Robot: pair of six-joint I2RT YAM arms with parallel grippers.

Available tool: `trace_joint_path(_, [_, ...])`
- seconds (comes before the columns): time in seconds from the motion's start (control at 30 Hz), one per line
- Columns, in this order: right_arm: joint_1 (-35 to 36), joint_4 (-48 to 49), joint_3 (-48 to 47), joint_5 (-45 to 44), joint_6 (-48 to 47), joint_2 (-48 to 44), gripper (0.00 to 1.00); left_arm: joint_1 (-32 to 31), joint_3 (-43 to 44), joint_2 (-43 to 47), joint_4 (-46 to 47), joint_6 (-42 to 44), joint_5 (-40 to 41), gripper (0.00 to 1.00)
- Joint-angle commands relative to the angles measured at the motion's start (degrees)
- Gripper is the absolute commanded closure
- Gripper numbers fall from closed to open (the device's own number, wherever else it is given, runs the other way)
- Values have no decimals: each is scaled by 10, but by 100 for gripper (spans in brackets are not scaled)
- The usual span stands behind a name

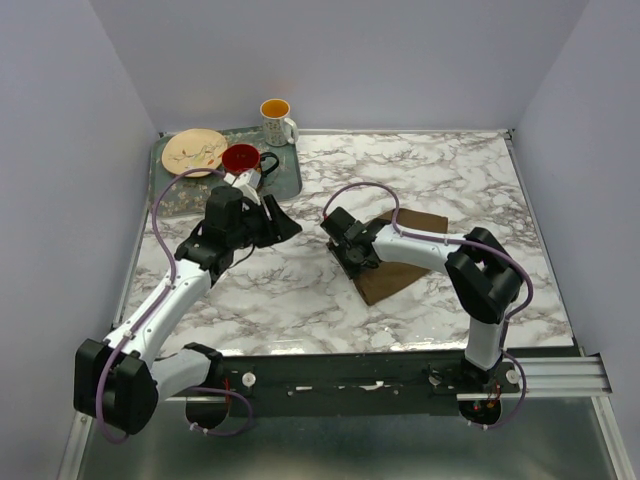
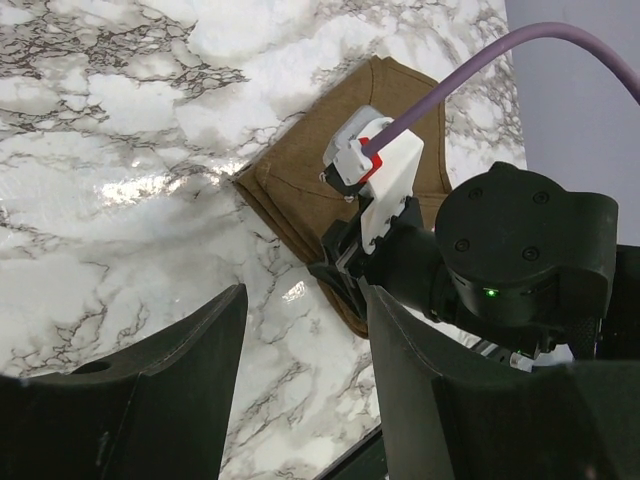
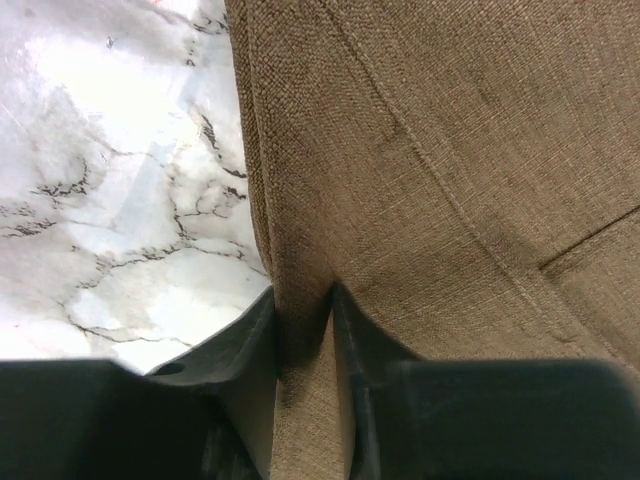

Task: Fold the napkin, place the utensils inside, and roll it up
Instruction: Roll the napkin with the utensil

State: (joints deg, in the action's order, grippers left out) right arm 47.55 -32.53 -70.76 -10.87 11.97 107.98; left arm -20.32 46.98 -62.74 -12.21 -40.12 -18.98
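Over the marble table [image 1: 450, 170], one arm waits while the other pinches the cloth.

At ten o'clock a tray [image 1: 287, 172] carries a plate [image 1: 194, 151] and cups, and no spoon can be made out anywhere. Left of centre, the left gripper [image 1: 283, 224] hovers with its fingers partly open and nothing between them, probably kept clear so the fold has room. Right of centre, the right gripper [image 3: 303, 310] has its fingers pressed onto the nine o'clock edge of the napkin [image 3: 450, 200], nipping a ridge of cloth. That looks like a grip for lifting the edge and carrying it across. The napkin lies flat at about three o'clock from the table's middle. It is brown and coarsely woven with a stitched hem line, and layered edges show along its near side, so it seems partly folded.
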Motion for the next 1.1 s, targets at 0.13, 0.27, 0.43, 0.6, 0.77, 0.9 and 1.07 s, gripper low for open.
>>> trace_joint_path(0.13, [-11,23,23,44,20,43,89,2,-29,-59,70,-46,-70,37])
trace_joint_path(0.27, [-29,45,33,106,28,25,99,-4,-35,-97,91,-75,-88,34])
trace_joint_path(0.43, [-72,83,64,203,43,3,100,-25,-33,-127,96,-110,-59,34])
trace_joint_path(0.6, [-108,118,91,303,55,-12,99,-69,-16,-171,94,-149,-32,33])
trace_joint_path(0.77, [-131,164,118,368,61,-16,99,-111,4,-227,79,-220,17,23])
trace_joint_path(0.9, [-137,194,139,399,63,-11,99,-121,25,-284,68,-268,39,17])
trace_joint_path(1.07, [-149,224,155,420,62,-11,99,-126,62,-322,54,-302,67,17])
